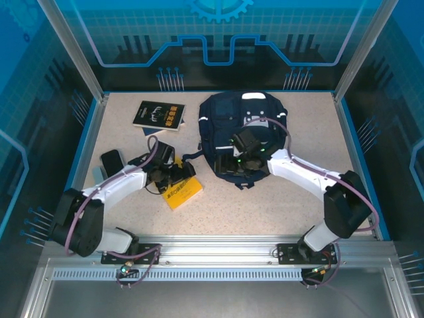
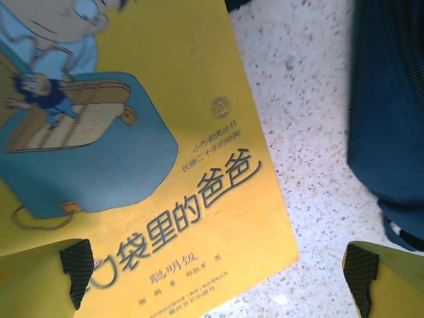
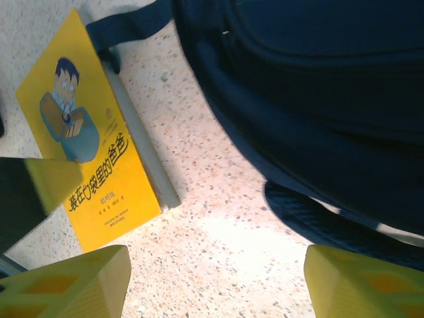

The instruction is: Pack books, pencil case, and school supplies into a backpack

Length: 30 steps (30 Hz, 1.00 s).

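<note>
- Currently noted: left gripper (image 2: pixel 215 281) spread apart over yellow book (image 2: pixel 152 132), cover lying toward 11 o'clock.
- Noted right gripper (image 3: pixel 215 285) likewise apart; backpack (image 3: pixel 318 99) at 1 o'clock, same book at 10 o'clock.

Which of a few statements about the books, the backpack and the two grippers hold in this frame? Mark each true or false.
1. The yellow book is already inside the backpack. False: it lies flat on the table, to the left of the backpack.
2. The left gripper is open above the yellow book. True.
3. The black book lies at the back left of the table, apart from the backpack. True.
4. The right gripper is shut on a backpack strap. False: it is open at the backpack's near edge, with bare table between its fingers.
</note>
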Motion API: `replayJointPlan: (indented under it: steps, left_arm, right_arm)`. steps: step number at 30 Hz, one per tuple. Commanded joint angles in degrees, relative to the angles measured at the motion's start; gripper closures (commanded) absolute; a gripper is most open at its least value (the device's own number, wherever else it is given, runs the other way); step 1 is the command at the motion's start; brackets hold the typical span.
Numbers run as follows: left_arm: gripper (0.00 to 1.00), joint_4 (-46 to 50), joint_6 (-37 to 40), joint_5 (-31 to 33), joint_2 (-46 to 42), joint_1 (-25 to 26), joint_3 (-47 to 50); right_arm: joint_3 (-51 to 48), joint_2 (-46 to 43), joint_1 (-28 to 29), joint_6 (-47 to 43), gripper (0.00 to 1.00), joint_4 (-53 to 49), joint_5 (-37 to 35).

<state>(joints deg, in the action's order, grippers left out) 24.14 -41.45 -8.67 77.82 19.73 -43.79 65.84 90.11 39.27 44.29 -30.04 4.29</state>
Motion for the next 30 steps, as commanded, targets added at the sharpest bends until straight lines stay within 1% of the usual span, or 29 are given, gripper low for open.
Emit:
replayJointPlan:
  steps: [1, 4, 6, 8, 11, 15, 17, 20, 23, 30]
  left_arm:
    - [0.01, 7.21, 3.33, 2.06, -3.84, -4.41, -2.83]
    - [0.02, 8.46, 3.16, 3.94, -6.27, -8.74, -0.74]
    - [0.06, 8.12, 1.83, 3.89, -7.57, -11.15, 1.35]
    - [0.10, 7.19, 0.23, 2.25, -8.24, -13.33, 3.61]
    - [0.12, 5.83, -1.21, 0.86, -8.99, -14.57, 6.04]
    - [0.13, 4.23, -2.53, -1.20, -8.70, -14.98, 7.88]
    - [0.15, 3.51, -2.85, -1.65, -8.16, -15.07, 8.62]
    - [0.17, 2.09, -3.02, -1.92, -7.36, -15.07, 9.76]
    - [0.20, 0.79, -3.24, -3.21, -6.08, -15.10, 10.71]
    - [0.22, -2.58, -3.18, -6.98, -6.54, -15.33, 13.77]
  right_arm:
    - [4.55, 4.22, 3.42, -2.26, 0.30, -0.51, -2.17]
    - [9.46, 10.19, 5.60, -4.06, 0.32, -1.17, -2.20]
    - [13.57, 14.58, 6.58, -5.38, 0.34, -2.01, -1.59]
    - [18.50, 19.53, 7.54, -7.02, 0.35, -3.65, -1.39]
    - [25.21, 26.08, 8.22, -8.87, 0.39, -6.71, -1.18]
    - [31.09, 32.44, 8.73, -10.08, 0.45, -9.06, -0.39]
    - [33.45, 35.16, 8.89, -10.32, 0.48, -10.32, 0.12]
    - [34.76, 37.43, 8.98, -10.37, 0.54, -10.89, 1.30]
    - [34.77, 38.58, 8.98, -10.46, 0.57, -11.00, 2.08]
    - [32.97, 39.49, 8.89, -10.38, 0.61, -9.87, 3.73]
